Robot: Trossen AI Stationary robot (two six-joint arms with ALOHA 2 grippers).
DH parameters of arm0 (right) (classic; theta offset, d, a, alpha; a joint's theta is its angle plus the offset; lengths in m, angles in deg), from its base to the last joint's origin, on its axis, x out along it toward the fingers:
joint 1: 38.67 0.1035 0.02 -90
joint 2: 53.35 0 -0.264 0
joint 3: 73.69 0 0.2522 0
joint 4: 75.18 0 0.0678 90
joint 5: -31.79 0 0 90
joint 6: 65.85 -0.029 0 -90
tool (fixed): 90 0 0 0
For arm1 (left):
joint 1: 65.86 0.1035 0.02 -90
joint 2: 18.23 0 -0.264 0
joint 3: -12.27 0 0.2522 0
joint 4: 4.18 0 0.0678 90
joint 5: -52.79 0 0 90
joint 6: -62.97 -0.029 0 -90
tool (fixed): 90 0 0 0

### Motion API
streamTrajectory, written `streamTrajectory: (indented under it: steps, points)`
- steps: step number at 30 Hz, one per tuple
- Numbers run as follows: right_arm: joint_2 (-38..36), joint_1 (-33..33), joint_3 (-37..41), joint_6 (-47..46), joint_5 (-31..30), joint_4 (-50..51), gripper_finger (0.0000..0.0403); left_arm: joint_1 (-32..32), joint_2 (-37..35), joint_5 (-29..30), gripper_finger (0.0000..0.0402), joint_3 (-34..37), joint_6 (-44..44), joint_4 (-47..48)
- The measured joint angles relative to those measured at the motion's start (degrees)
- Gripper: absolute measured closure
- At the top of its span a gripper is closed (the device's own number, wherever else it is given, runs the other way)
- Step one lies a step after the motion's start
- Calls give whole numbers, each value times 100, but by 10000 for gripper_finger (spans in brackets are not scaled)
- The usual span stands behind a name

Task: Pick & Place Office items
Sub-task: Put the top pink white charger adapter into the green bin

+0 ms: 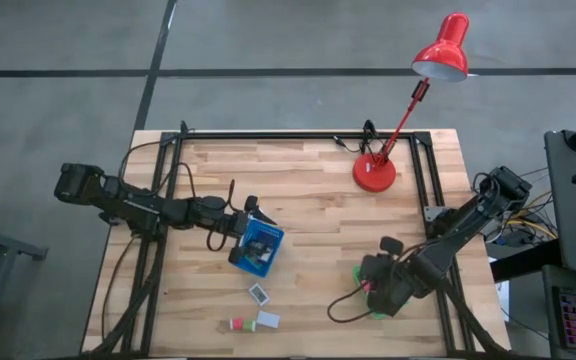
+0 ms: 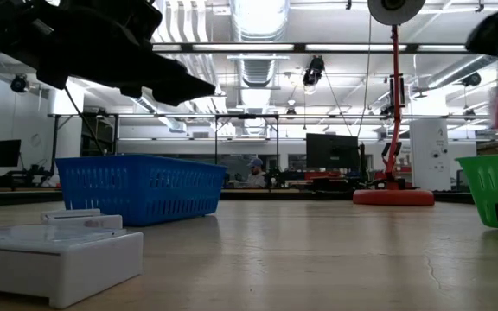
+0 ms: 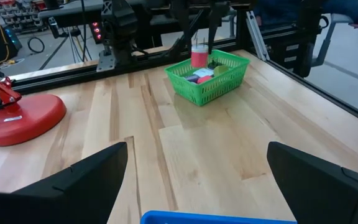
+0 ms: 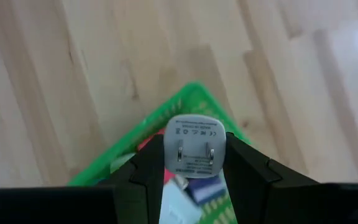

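My right gripper (image 4: 195, 163) hangs over the green tray (image 4: 191, 99), shut on a small pink-red block (image 4: 194, 140) with two metal prongs on its white face. The tray holds several small items in red, navy and white. In the high view this gripper (image 1: 376, 285) is near the table's right near corner. My left gripper (image 3: 197, 149) is open and touches nothing. It hovers beside the blue tray (image 1: 259, 246), whose rim (image 3: 216, 218) shows just under its fingers. Three small items lie flat on the table near the near edge: a white one (image 1: 259, 293), a white-green one (image 1: 266, 320) and a red one (image 1: 236, 323). My right gripper pinches the pink-red block between its two fingers (image 4: 244, 168), one on each opposite side (image 4: 169, 149), with the pronged face turned up toward the wrist. The fingers come from above, pointing down. The block is lifted clear, above the green tray's inside.
A red desk lamp stands by its round base (image 1: 375, 174) at the table's far right. A black frame (image 1: 298, 135) runs along the far edge. In the low view, flat white boxes (image 2: 50, 259) lie close to the camera. Bare wood lies between the two trays.
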Motion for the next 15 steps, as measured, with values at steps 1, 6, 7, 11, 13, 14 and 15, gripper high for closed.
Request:
streamTrajectory:
  steps: [1, 6, 7, 11, 13, 14, 15]
  points:
    - [0, 0, 22, -44, 95, 2, 280, 0, 0, 4, 12, 0, 0, 8]
    - [0, 0, 68, -98, 552, -4, 280, 0, 0, 4, 12, 0, 15, 12]
    - [0, 0, 72, -98, 640, -3, 280, 0, 0, 4, 12, 0, 15, 12]
    - [0, -2, 88, -98, 932, -10, 280, 0, 0, 3, 12, 0, 15, 14]
    - [0, -2, 115, -99, 1147, -30, 280, 0, 0, 2, 12, 0, 15, 14]
    - [0, -2, 148, -99, 1226, -55, 280, 0, 0, 2, 12, 0, 15, 14]
    - [0, -4, 194, -99, 1276, -80, 280, 0, 0, 2, 12, 0, 15, 14]
